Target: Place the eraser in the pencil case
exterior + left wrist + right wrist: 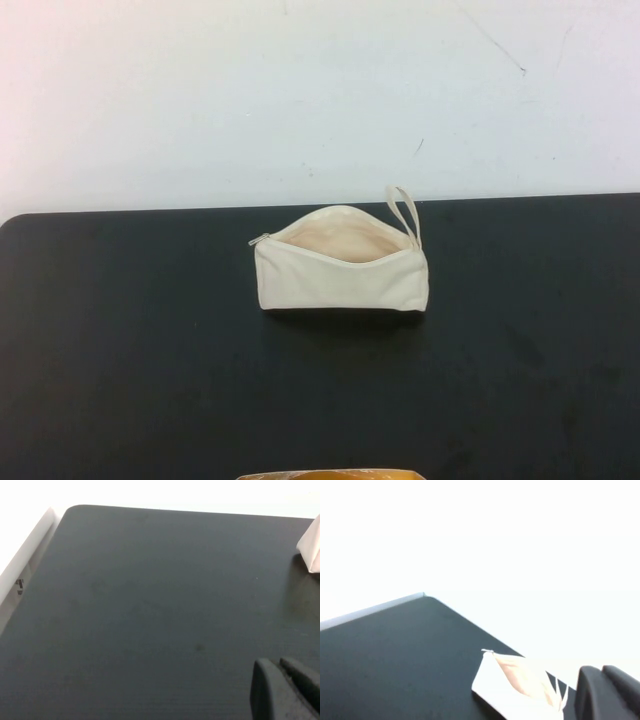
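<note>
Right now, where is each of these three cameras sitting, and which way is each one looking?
High view: raised on the robot's side, looking down at the black table and the open pencil case; no arm shows.
Left wrist view: on the left arm, facing bare table; the left gripper shows at the edge.
Right wrist view: on the right arm, low, facing the pencil case; the right gripper shows.
All three share the pencil case. No eraser shows.

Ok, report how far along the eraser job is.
Done: the cream-white fabric pencil case sits unzipped on the black table. In hand: nothing; left gripper and right gripper stay back, fingers together. Left: no eraser visible, possibly already inside.
</note>
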Robot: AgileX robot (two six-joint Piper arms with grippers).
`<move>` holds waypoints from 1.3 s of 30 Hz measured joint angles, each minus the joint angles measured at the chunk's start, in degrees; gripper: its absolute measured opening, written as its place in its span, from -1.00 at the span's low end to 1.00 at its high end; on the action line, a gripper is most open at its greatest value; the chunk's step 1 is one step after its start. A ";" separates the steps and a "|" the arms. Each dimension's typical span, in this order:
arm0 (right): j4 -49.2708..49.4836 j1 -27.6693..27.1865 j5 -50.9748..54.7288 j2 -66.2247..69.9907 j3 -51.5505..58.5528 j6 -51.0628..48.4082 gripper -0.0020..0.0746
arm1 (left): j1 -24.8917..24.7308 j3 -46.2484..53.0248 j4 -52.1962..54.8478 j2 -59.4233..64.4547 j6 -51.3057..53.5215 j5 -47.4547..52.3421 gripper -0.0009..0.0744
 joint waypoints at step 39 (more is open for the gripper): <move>-44.12 -26.22 -11.74 -33.16 43.69 42.99 -0.95 | 0.00 0.00 0.00 0.00 0.00 0.00 -0.98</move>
